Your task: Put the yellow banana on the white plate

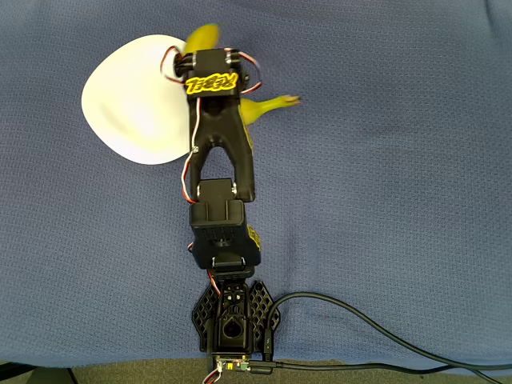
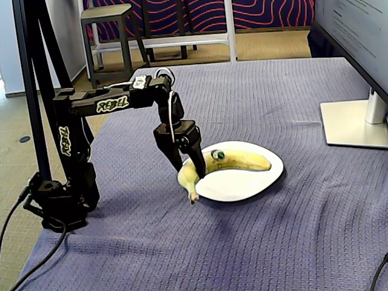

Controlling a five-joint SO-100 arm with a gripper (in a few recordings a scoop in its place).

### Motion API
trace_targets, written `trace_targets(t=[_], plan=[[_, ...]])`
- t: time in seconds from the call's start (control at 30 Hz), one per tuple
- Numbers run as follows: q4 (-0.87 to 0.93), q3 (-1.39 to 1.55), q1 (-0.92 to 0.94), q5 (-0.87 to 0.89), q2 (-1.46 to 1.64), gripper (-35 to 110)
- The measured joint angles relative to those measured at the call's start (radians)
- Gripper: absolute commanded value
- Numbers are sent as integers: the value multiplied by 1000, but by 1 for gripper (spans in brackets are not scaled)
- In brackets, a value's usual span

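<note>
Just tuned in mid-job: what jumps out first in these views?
The yellow banana is held in the air over the edge of the white plate at the middle of the blue cloth, its stem end hanging over the plate's left rim in the fixed view. The black arm's gripper is at that end, fingers around the banana.

Black plastic throughout, matte, with blocky servo housings at each joint. Yellow cut-out lettering on the upper link [image 2: 113, 104], on the upright link [image 2: 63, 140], and again on top of the wrist block [image 1: 210, 82]. Thin red and white wires looped at the wrist [image 1: 170, 66] and strung down the forearm [image 1: 190, 172]. Lattice-patterned base [image 1: 234, 316] with a small circuit board at its rear edge [image 1: 230, 366]. Black cables trailing from the base [image 1: 376, 332]. Dark, tapered end effector [image 2: 195, 165].
</note>
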Motion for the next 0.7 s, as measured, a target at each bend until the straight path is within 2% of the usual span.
trace_targets(t=[0.3, 0.7], plan=[[-127, 176, -127, -43, 48, 0], [-167, 106, -206, -104, -38, 0]])
